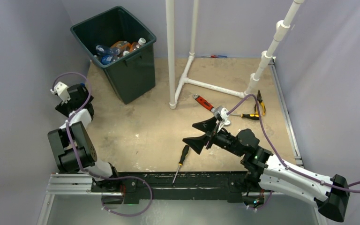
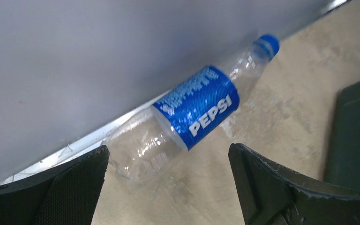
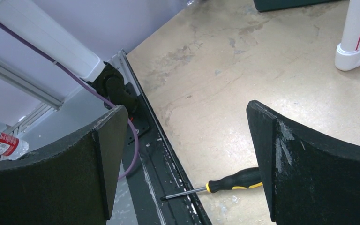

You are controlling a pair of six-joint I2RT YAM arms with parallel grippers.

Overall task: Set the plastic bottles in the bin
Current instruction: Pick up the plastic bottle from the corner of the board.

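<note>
The overhead camera hangs above and behind the arm bases, looking down on the whole desk (image 1: 145, 136), with the bin (image 1: 133, 77) in the far left corner. The left wrist camera sits low and close beside the bin, peering between the fingers of the left hand (image 2: 168, 150) at the side wall. The bin's dark side fills its right edge. The right wrist camera, well apart from the bin, looks down past the right hand (image 3: 186, 108) along the desk's near rail, and the bin's foot just shows at its top edge. It shares the screwdriver (image 3: 234, 180) with the overhead view.
</note>
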